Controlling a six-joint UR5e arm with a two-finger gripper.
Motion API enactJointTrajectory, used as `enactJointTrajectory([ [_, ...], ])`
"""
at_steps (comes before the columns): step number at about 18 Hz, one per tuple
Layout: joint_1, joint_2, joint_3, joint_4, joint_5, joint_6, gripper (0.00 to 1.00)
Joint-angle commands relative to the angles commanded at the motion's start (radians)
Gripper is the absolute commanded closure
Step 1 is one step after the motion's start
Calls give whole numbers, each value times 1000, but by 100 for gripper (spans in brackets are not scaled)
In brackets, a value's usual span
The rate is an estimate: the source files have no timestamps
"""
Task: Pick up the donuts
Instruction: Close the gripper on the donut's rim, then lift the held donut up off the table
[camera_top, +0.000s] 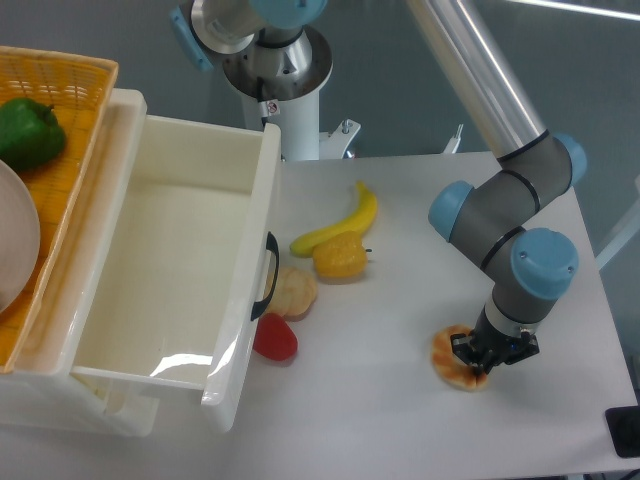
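The donut (446, 358) is a golden-tan ring with paler patches, lying on the white table (380, 420) at the front right. My gripper (484, 358) points straight down onto its right half and hides that part and the centre hole. The dark fingers (462, 347) sit low against the donut, at table height. The jaws are closed on the donut.
A yellow banana (343, 222) and a yellow-orange toy food (340, 258) lie mid-table. A tan round piece (293, 291) and a red one (275, 340) lie by the open white drawer (160, 250). A basket (62, 100) with a green pepper (28, 132) is at the far left.
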Motion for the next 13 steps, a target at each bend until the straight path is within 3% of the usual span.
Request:
enactJointTrajectory([
  [9, 49, 49, 8, -14, 72, 441, 100],
  [13, 83, 63, 63, -112, 72, 600, 97],
])
